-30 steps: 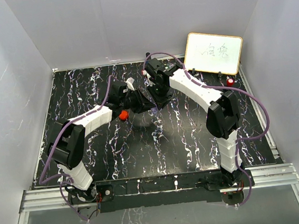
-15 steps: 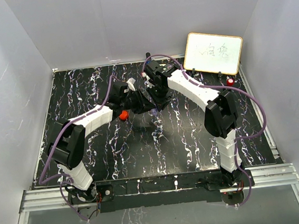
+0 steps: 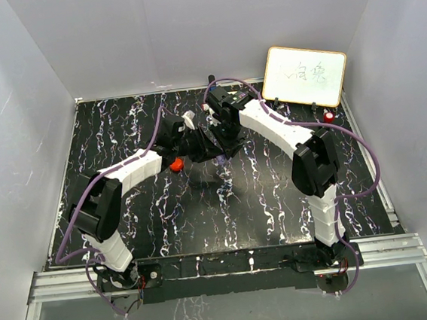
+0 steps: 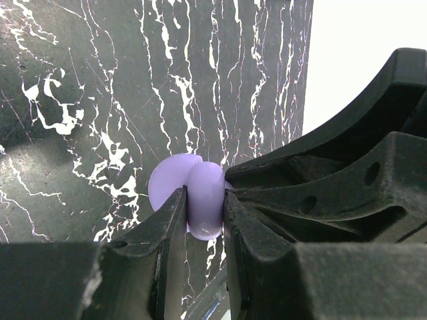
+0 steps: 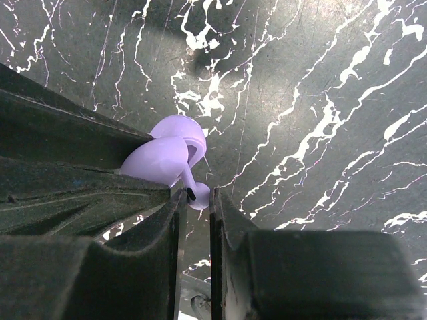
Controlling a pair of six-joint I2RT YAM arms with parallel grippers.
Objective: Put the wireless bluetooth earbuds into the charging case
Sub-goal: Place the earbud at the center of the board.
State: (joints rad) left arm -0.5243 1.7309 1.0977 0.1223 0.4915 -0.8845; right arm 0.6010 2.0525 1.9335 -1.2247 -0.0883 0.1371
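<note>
Where the left arm [image 3: 135, 167] and right arm [image 3: 275, 127] meet above the far middle of the black marbled tabletop [image 3: 120, 131], the overhead view shows their wrists nose to nose, packed too tightly to tell what they carry. A red piece [image 3: 175, 164] lies on the tabletop just beside the left wrist, and a whiteboard [image 3: 304, 76] leans in the far right corner with a red-capped object [image 3: 330, 117] near its foot. From the left wrist, the left fingers [image 4: 167, 247] pinch a lilac case [image 4: 203, 200] by its two sides, its rounded lid open toward the left, with the right arm's black wrist crowding in from the right. From the right wrist, the right fingers [image 5: 227, 227] are almost pressed together and pinch a lilac earbud [image 5: 200, 196] at their very tips. Its thin stem runs up to touch the case at its open mouth, while the left arm's black wrist fills the left side.
</note>
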